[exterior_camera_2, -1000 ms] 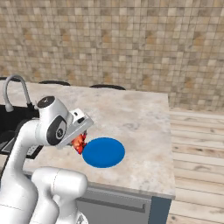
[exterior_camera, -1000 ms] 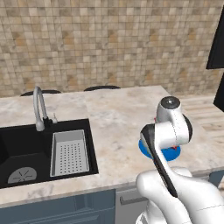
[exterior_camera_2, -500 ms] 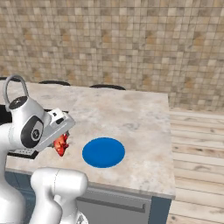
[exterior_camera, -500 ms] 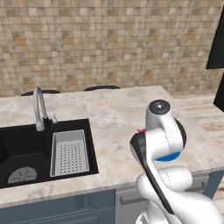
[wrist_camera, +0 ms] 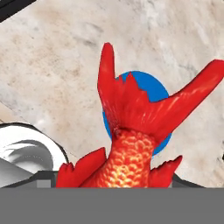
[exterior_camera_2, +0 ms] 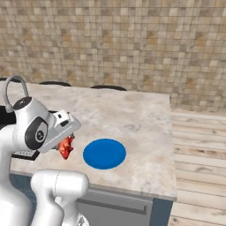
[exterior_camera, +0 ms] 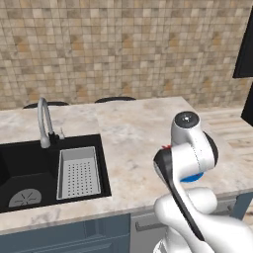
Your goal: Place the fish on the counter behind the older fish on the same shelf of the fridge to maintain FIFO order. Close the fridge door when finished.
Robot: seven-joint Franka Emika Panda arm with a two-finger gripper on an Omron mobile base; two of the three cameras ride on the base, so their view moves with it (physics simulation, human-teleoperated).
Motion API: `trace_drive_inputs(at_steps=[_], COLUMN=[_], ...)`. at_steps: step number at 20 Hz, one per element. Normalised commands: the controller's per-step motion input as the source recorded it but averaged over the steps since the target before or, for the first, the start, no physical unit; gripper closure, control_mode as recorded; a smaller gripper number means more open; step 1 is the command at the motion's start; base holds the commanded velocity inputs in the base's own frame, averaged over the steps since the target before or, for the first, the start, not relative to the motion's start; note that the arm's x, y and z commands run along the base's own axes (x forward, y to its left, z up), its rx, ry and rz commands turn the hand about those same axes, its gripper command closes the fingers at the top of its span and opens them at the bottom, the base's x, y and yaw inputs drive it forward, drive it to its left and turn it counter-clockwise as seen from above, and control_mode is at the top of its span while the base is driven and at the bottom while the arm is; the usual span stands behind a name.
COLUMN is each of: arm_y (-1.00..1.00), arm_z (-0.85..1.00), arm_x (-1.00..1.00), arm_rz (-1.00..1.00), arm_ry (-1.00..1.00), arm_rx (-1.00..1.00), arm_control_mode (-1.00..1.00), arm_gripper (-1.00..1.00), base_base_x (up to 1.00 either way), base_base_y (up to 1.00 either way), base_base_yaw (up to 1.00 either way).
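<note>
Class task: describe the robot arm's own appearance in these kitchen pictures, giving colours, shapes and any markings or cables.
The arm is built of glossy white rounded segments with dark grey to black joint bands and round dark end caps. The hand is a boxy white block with small dark details. No cables or printed markings can be made out.

Base views flanking counter [exterior_camera: 133,133]; hand view close, downward

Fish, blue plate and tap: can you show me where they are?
fish [wrist_camera: 131,113], hand view, on its red forked tail.
blue plate [exterior_camera_2: 104,153], right base view, on its flat middle.
tap [exterior_camera: 44,121], left base view, on its curved metal neck.
</note>
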Motion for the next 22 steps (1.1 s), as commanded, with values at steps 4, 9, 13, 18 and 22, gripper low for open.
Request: trace_drive_inputs(at_steps=[4, 9, 13, 18, 22], arm_y=[-0.19, 0.0, 0.0, 0.0, 0.0], arm_z=[0.04, 0.0, 0.0, 0.0, 0.0], arm_x=[-0.26, 0.0, 0.0, 0.0, 0.0], arm_rz=[-0.04, 0.0, 0.0, 0.0, 0.0], arm_ry=[-0.01, 0.0, 0.0, 0.0, 0.0], arm_rx=[0.0, 0.0, 0.0, 0.0, 0.0], arm_control_mode=[1.0, 1.0, 1.0, 1.0, 1.0], arm_gripper=[1.0, 1.0, 1.0, 1.0, 1.0], base_base_x=[-0.3, -0.51, -0.46, -0.15, 0.18], base_base_y=[-0.25, -0.82, -1.0, -1.0, -1.0], base_base_yaw=[-0.05, -0.09, -0.14, -0.17, -0.19])
